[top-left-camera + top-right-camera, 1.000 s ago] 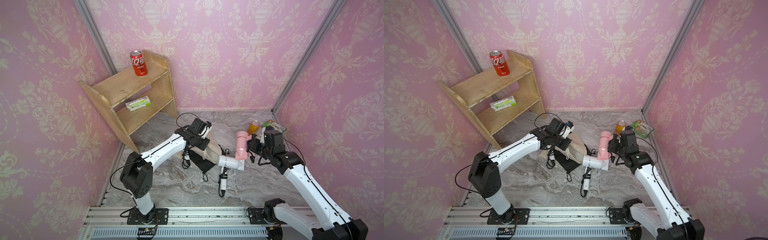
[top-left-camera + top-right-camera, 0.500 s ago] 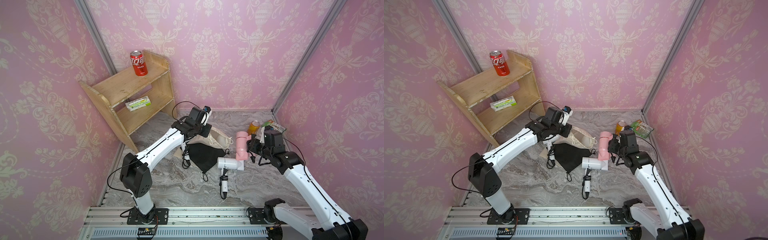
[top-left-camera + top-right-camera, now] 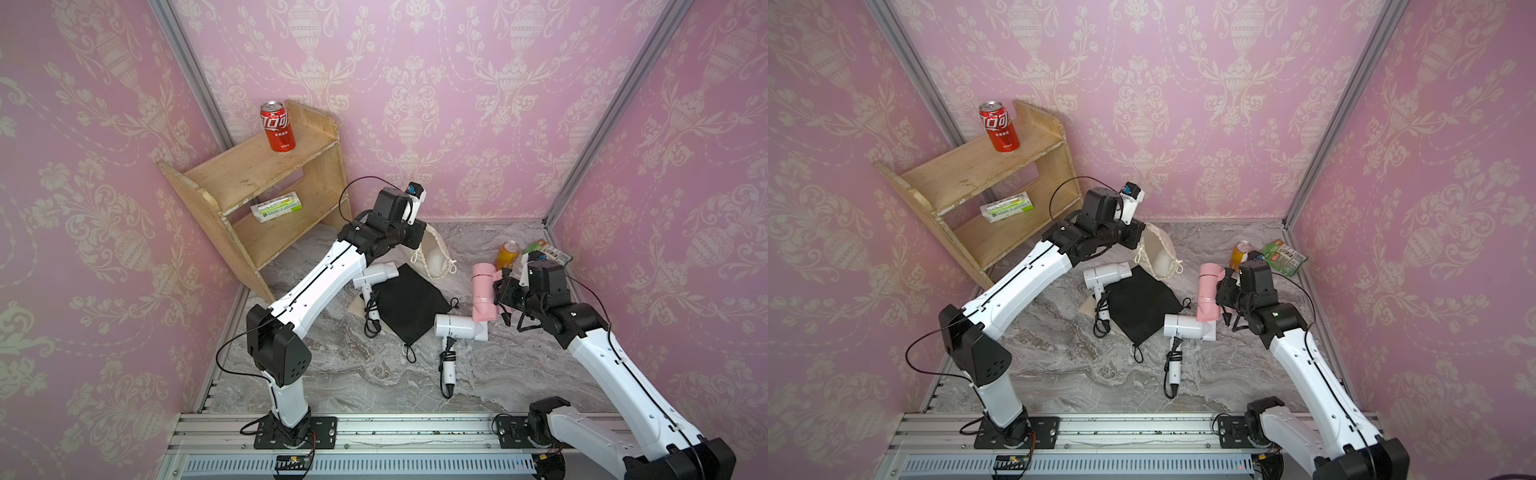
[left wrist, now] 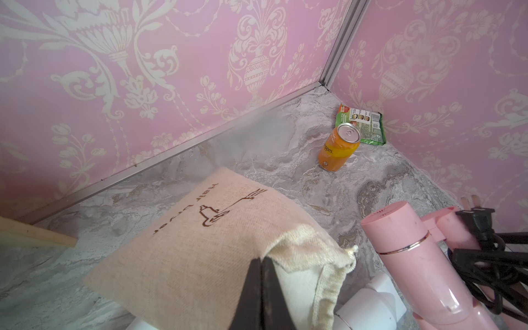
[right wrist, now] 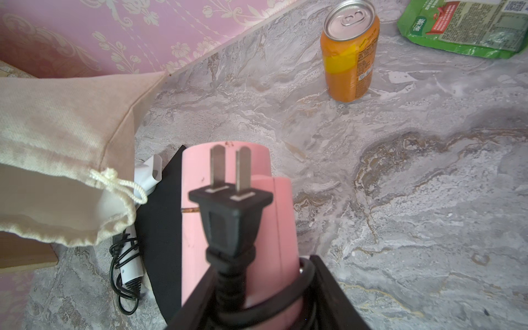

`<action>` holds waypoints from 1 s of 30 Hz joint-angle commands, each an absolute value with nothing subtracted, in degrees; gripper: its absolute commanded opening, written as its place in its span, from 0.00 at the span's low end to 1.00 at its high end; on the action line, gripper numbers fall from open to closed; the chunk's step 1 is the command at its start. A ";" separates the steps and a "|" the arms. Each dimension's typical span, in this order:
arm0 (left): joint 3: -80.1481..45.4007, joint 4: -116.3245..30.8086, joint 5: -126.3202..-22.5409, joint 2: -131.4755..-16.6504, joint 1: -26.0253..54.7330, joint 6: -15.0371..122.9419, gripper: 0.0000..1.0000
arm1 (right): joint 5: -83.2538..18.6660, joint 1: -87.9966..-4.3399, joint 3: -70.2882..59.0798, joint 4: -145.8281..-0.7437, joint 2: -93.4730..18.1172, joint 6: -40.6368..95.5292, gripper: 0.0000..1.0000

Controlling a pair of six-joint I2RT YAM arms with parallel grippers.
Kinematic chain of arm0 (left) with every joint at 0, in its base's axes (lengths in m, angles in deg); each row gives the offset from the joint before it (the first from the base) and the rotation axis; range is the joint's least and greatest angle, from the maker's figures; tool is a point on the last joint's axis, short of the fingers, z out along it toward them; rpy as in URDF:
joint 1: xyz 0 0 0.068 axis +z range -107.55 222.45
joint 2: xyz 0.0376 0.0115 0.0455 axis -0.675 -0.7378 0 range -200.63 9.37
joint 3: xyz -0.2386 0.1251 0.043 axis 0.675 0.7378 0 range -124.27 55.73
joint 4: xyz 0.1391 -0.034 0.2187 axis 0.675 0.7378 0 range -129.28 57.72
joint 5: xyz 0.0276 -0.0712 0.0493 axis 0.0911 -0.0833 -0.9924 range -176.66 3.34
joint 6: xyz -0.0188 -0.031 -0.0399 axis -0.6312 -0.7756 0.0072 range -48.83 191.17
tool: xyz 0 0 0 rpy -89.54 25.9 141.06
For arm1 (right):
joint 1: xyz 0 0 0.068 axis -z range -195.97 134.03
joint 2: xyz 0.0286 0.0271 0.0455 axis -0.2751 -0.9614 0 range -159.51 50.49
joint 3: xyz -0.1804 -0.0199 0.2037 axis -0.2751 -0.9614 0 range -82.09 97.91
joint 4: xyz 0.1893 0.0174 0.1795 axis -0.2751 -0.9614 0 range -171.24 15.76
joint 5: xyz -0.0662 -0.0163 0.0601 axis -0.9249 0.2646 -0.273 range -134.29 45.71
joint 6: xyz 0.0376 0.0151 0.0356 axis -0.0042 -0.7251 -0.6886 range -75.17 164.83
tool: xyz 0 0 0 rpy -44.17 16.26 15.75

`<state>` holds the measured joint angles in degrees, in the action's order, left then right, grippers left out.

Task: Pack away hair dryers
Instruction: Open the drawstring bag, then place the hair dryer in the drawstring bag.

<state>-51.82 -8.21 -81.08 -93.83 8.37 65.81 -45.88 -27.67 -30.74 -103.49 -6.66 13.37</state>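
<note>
**Left hand** (image 4: 261,260) — fingers pressed together, pinching the rim of the beige pouch (image 4: 200,243) at its open mouth. The pouch, printed "Hair Dryer", hung from that grip above the marbled tabletop (image 4: 285,160). In a top view the beige pouch (image 3: 434,257) sat towards the back wall, just past the black pouch (image 3: 409,303), which lay flat at the centre.

**Right hand** (image 5: 263,265) — jaws closed around the handle of the pink hair dryer (image 5: 194,243) together with its black cord. The plug (image 5: 231,208) stuck out over the barrel with its prongs pointing away from the wrist. In both top views the pink hair dryer (image 3: 482,291) (image 3: 1207,291) was held to the right of the black pouch. Its nearer end was just beside the near white hair dryer (image 3: 457,326); whether the two touched could not be told.

**Other dryers.** The near white hair dryer lay on the tabletop at the black pouch's front right corner, with its cord and plug trailing towards the front rail. The far white hair dryer (image 3: 376,274) lay at the pouch's back left edge, partly under the left arm, its bundled cord beside it.

**Surroundings.** An orange can (image 3: 507,255) stood upright behind the right hand, with a green packet (image 3: 548,253) just beside it in the back right corner. A wooden shelf (image 3: 249,174) filled the back left corner. A red can (image 3: 277,126) stood upright on its top board, and a white-and-green box (image 3: 276,206) lay on the lower board.
</note>
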 commanded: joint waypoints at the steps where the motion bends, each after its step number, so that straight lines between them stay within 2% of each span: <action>1: -50.45 -5.14 -81.47 -93.41 8.97 69.32 0.00 | -43.53 -28.11 -30.80 -99.87 -5.64 13.77 0.27; 12: -33.76 -13.03 -75.57 -93.60 9.10 63.27 0.00 | -42.02 -35.50 -32.78 -100.87 -4.84 14.23 0.29; 23: -33.38 -15.46 -72.53 -95.17 8.97 60.01 0.00 | -37.71 -41.72 -32.62 -101.32 -6.46 14.86 0.30; 30: -33.97 -15.46 -71.51 -95.57 8.88 59.66 0.00 | -38.67 -45.90 -32.09 -100.25 -9.29 16.22 0.31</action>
<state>-32.84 -14.92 -73.40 -94.38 8.65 61.02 -39.12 -44.89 -32.99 -103.38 -8.73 14.24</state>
